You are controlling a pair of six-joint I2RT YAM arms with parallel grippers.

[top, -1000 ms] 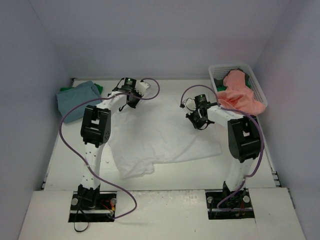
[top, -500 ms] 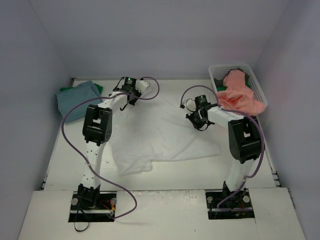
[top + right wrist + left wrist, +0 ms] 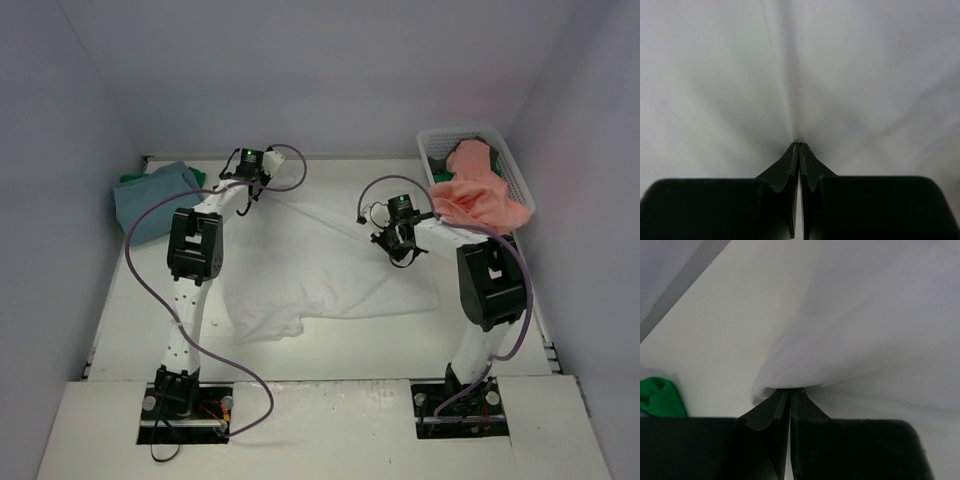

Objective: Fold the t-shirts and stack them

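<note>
Pale tabletop (image 3: 120, 320) filled the top view between plain walls (image 3: 300, 70). We saw our left claw (image 3: 790, 391) clamped shut on a pinch of the white t-shirt (image 3: 320, 270), the cloth bunching out from its tips. Our right claw (image 3: 799, 145) was also closed on that shirt, with creases fanning away from the pinch.

In the top view the left grip sat at the shirt's far left, at about 10 o'clock of the cloth, and the right in from the edge at about 3. The rest of the shirt trailed from both claws toward 6 o'clock, rumpled at its near-left corner. Its pulled line ran roughly 10 to 4 between the arms, each arm nearest its own corner.

Outward at 9 o'clock of the left claw lay a teal t-shirt (image 3: 150, 200) with a green t-shirt (image 3: 657, 397) just beside it. At 2 o'clock of the right claw a salmon t-shirt (image 3: 480, 195) spilled over the basket (image 3: 512, 160). We judged that spilling sleeve, close to the right forearm, the likeliest snag.
</note>
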